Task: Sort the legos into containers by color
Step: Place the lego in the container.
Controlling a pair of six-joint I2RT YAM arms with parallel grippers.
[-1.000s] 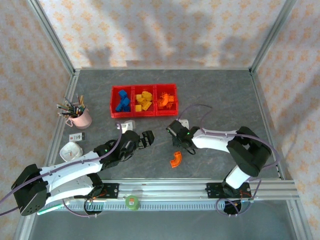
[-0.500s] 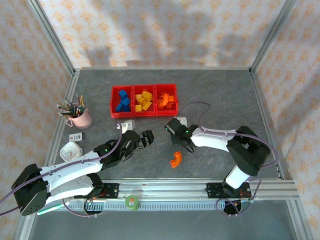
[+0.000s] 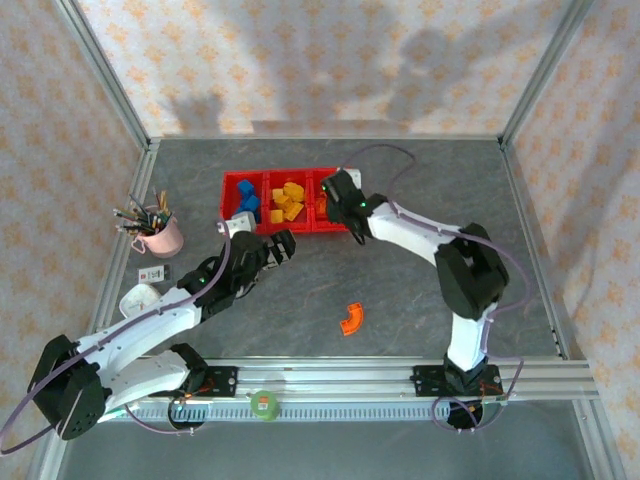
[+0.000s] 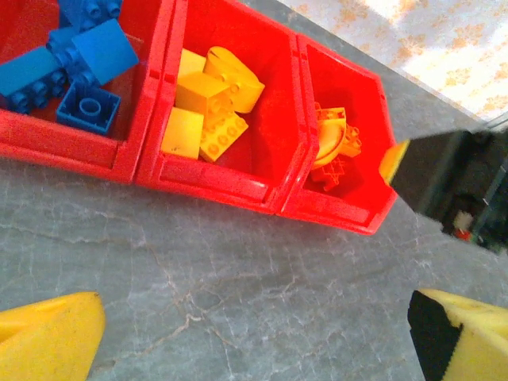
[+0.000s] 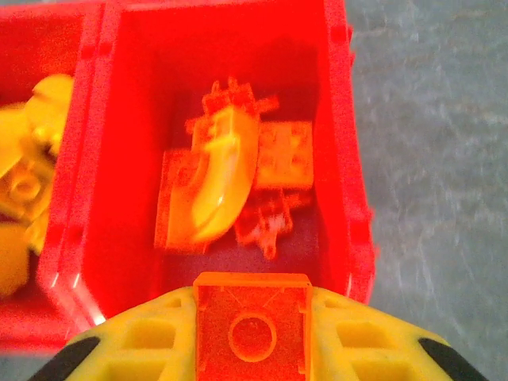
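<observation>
your right jaws clamp an orange brick (image 5: 252, 332); just ahead of them, orange pieces (image 5: 218, 186) lie in the red bin (image 5: 340, 119); your left jaws stand wide, empty

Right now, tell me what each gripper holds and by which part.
The right gripper pinches an orange brick by two opposite sides. The left gripper is open, holding nothing.

A robotics lab test cell: grey marbled tabletop (image 3: 400, 290) fenced by silver aluminium frame posts (image 3: 104, 70) and orange-flowered cloth walls (image 3: 300, 60), with a slotted aluminium mounting rail (image 3: 340, 377) in front.
</observation>
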